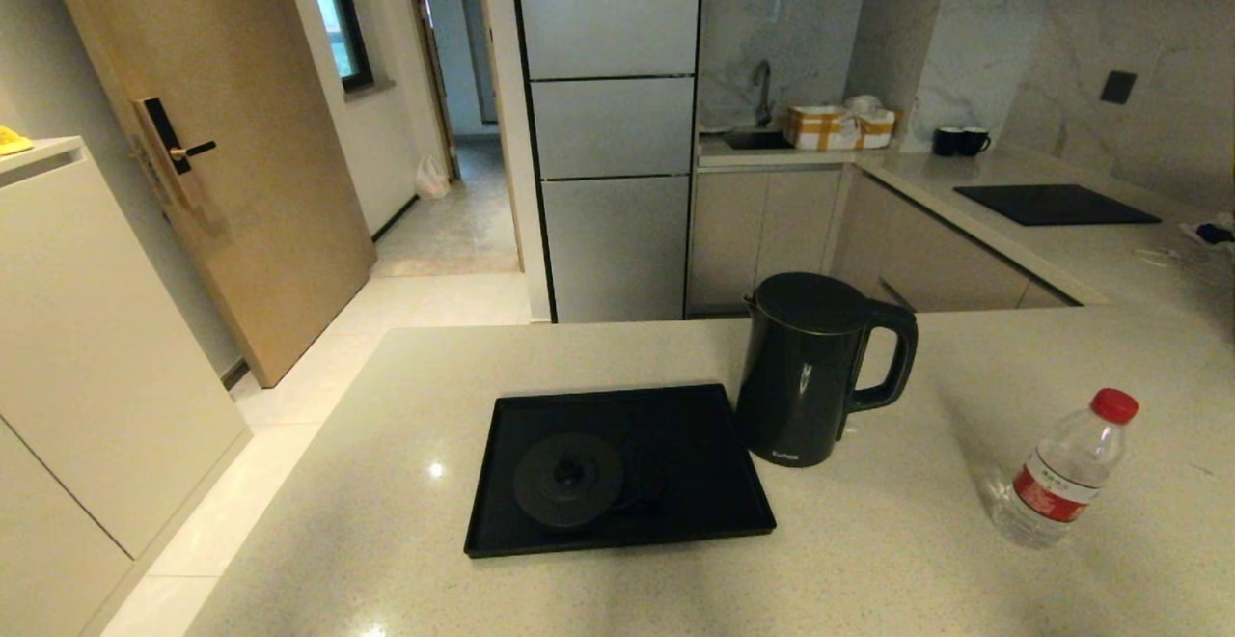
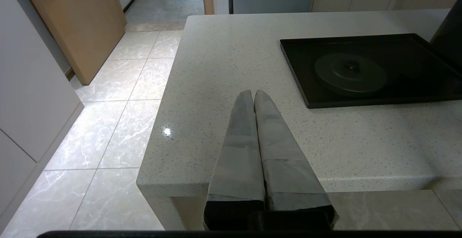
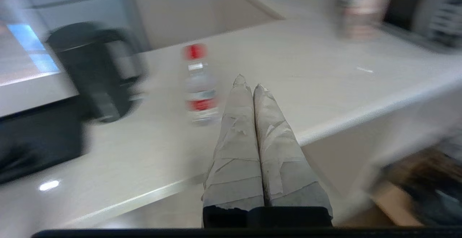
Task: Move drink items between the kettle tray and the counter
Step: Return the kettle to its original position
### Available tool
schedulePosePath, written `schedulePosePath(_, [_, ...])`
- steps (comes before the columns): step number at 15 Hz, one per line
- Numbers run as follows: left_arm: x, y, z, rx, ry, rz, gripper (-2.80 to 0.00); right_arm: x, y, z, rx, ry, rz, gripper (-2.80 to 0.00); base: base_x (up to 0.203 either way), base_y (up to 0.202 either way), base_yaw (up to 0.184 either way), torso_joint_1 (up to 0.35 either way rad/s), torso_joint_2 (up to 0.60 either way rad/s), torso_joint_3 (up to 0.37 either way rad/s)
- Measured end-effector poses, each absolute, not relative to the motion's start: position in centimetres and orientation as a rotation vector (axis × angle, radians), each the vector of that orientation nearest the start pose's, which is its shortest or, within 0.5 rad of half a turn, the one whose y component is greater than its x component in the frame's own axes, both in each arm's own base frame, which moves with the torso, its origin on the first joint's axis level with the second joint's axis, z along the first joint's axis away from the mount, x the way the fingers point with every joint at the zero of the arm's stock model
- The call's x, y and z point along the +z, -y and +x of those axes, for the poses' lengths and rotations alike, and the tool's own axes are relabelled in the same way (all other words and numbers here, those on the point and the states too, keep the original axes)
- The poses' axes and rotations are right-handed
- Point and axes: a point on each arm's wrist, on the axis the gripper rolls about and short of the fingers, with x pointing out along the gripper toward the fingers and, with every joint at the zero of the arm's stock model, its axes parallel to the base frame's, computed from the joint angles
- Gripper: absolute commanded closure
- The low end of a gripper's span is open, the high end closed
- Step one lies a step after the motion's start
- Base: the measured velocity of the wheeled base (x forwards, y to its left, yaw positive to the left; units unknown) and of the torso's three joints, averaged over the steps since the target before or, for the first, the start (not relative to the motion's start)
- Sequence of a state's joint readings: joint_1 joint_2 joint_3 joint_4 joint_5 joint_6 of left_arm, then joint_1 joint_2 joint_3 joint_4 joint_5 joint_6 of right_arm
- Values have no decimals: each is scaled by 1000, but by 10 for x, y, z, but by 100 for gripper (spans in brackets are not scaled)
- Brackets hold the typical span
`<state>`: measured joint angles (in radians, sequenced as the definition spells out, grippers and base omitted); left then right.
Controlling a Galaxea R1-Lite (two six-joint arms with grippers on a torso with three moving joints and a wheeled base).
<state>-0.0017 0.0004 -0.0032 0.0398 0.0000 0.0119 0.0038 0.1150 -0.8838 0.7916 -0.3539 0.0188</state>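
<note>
Here both the left tool (image 2: 251, 93) and right tool (image 3: 247, 83) are fully closed, holding nothing.

Door: a wooden door (image 1: 207, 150) with a dark handle, far left.
Floor: pale marble tiles (image 1: 318, 376).
Cabinets: tall grey cabinet fronts (image 1: 613, 135), far centre.
Sink: a sink with tap (image 1: 760, 125), far.
Walls: light marble (image 1: 1061, 48), right.

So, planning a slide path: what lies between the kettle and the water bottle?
Only bare counter lies between the kettle and the water bottle; the head view shows that stretch.
</note>
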Motion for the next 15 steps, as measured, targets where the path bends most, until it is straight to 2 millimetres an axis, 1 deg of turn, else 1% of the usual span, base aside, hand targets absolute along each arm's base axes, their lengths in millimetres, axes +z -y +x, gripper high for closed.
schedulePosePath(1, [72, 0, -23, -2, -37, 12, 0, 195, 7, -118, -308, -5, 26, 0, 0, 0, 0, 0, 0, 0])
schedulePosePath(3, [72, 0, -23, -2, -37, 12, 0, 170, 5, -94, -236, 4, 34, 0, 0, 0, 0, 0, 0, 0])
schedulePosePath(5, [72, 0, -23, -2, -37, 12, 0, 132, 3, -58, -154, -16, 23, 0, 0, 0, 0, 0, 0, 0])
schedulePosePath(7, [72, 0, -23, -2, -37, 12, 0, 100, 2, -33, -71, 20, -3, 0, 0, 0, 0, 0, 0, 0])
schedulePosePath(8, [72, 0, -23, -2, -37, 12, 0, 92, 1, -28, -40, 55, -24, 0, 0, 0, 0, 0, 0, 0])
schedulePosePath(9, [72, 0, -23, -2, -37, 12, 0, 87, 0, -26, -17, 53, -41, 0, 0, 0, 0, 0, 0, 0])
schedulePosePath(11, [72, 0, -23, -2, -37, 12, 0, 75, 0, -24, 15, -26, -62, 0, 0, 0, 0, 0, 0, 0])
schedulePosePath(15, [72, 0, -23, -2, -37, 12, 0, 76, 0, -23, 8, -2, -49, 0, 0, 0, 0, 0, 0, 0])
